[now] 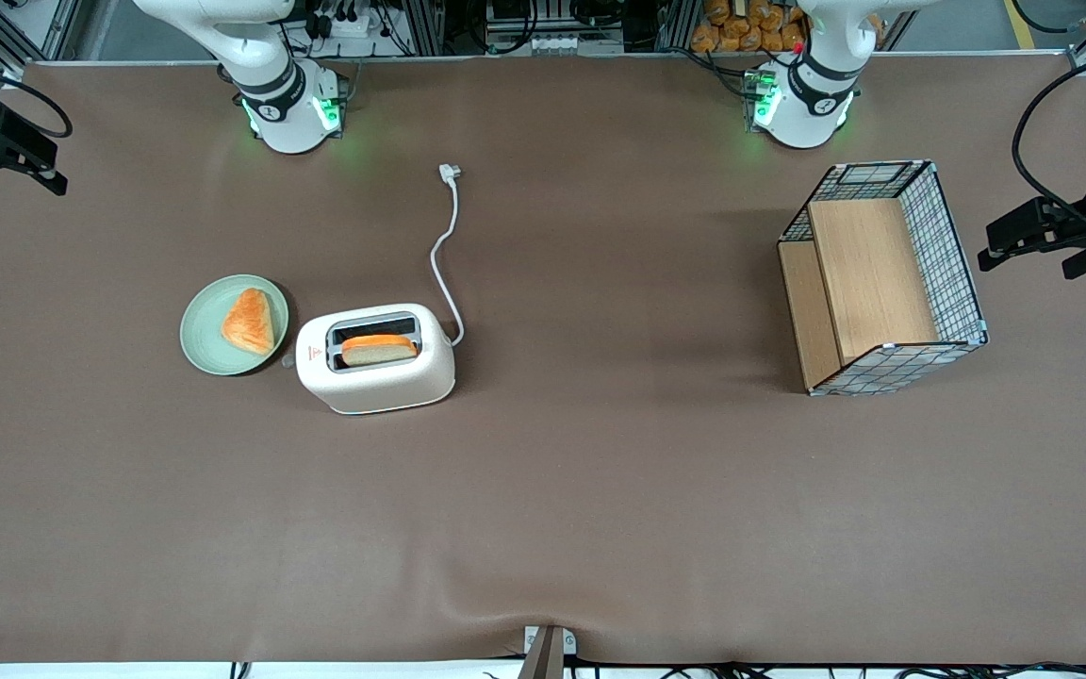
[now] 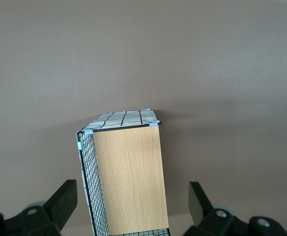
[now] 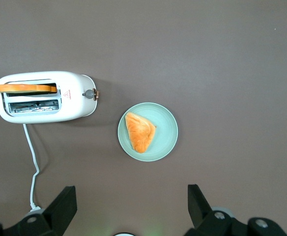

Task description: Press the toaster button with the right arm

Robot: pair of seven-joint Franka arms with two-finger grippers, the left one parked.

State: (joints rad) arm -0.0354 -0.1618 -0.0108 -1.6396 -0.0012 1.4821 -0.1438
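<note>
The cream-white toaster [image 1: 383, 377] [image 3: 74, 105] stands on the brown table with a bread slice [image 1: 378, 349] [image 3: 23, 88] upright in one slot. The toaster button [image 1: 287, 360] [image 3: 89, 94], a small grey lever knob, sticks out of the end that faces the green plate [image 1: 208, 344]. My right arm's gripper [image 1: 15, 156] [image 3: 132, 199] hangs high over the working arm's end of the table, well clear of the toaster. It is open, its black fingers [image 3: 65, 201] spread wide with nothing between them.
The green plate [image 3: 168, 128] beside the toaster holds a golden pastry [image 1: 249, 321] [image 3: 139, 132]. The toaster's white cord [image 1: 444, 255] [image 3: 33, 167] trails toward the arm bases. A wire basket with wooden panels [image 1: 882, 273] [image 2: 129, 177] stands toward the parked arm's end.
</note>
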